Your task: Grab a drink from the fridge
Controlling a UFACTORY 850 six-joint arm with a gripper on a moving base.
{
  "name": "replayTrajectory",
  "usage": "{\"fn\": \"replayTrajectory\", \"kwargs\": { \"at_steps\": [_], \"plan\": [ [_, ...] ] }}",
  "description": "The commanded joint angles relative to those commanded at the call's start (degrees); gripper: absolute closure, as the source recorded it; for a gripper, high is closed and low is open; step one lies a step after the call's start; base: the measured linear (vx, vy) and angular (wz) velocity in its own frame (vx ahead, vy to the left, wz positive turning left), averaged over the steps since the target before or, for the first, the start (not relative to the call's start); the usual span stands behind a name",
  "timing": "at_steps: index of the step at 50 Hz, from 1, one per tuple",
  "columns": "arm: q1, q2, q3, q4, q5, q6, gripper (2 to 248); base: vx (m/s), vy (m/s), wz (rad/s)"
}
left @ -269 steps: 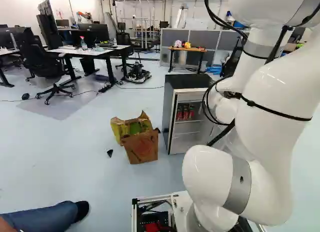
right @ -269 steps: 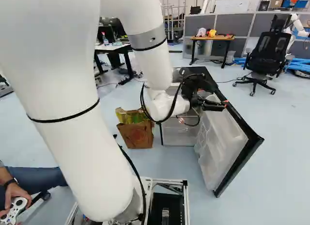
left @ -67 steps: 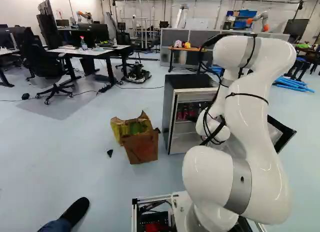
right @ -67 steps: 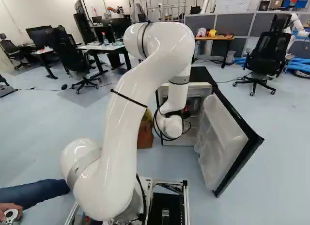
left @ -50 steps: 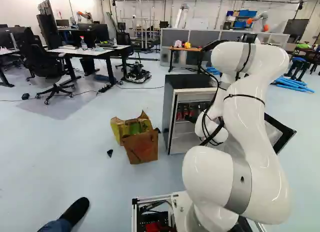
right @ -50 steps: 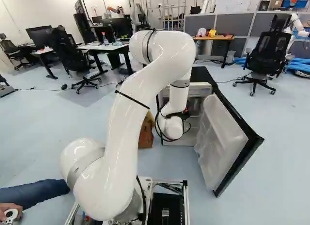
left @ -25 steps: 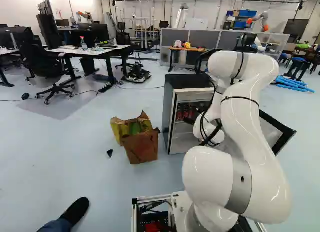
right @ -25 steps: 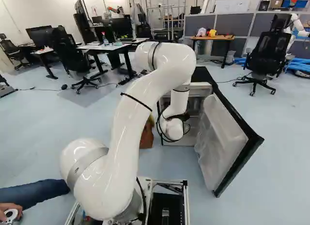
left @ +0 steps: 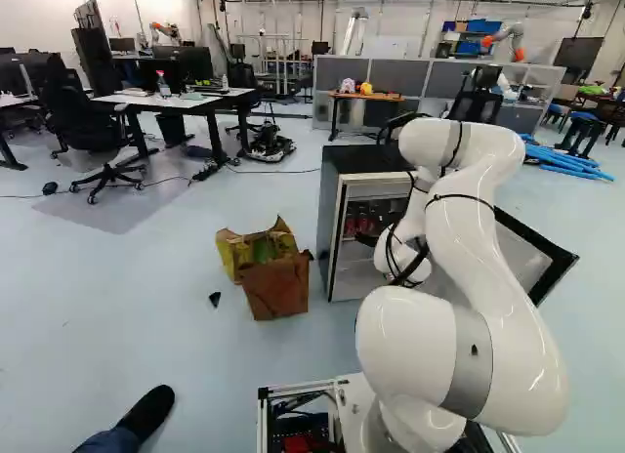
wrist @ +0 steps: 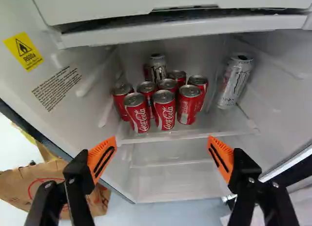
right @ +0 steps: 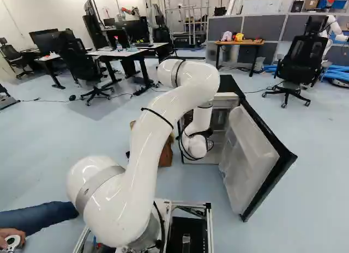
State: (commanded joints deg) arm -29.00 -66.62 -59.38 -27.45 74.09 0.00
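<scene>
The gripper (left: 366,239) is at the front of the fridge (left: 332,219), mostly hidden by the arm. In the wrist view the gripper (wrist: 162,147) stands wide open, nothing between its orange pads (wrist: 102,159). Ahead of it, on the shelf (wrist: 185,133), several red cans stand upright in a cluster; the front ones are a can (wrist: 164,110), one beside it (wrist: 137,113) and another (wrist: 188,105). A silver can (wrist: 157,68) is behind them. A taller white can (wrist: 234,82) stands apart by the side wall.
The fridge door (right: 251,149) hangs open to the right of the arm. Above the cans runs a white compartment (wrist: 185,28). A brown paper bag (left: 276,285) sits on the floor beside the fridge. A person's foot (left: 151,409) is near the base.
The arm has lowered, its upper bend dropping and its wrist shifting slightly down and left in the left base view. The base, fridge and bag have stayed in place.
</scene>
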Motion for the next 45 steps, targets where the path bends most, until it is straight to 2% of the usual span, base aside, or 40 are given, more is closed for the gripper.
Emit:
{"fn": "replayTrajectory", "kwargs": {
  "at_steps": [45],
  "plan": [
    [1.9, -4.49, -8.52, 0.0, -0.76, 0.0, 3, 0.0, 0.0, 0.0]
  ]
}}
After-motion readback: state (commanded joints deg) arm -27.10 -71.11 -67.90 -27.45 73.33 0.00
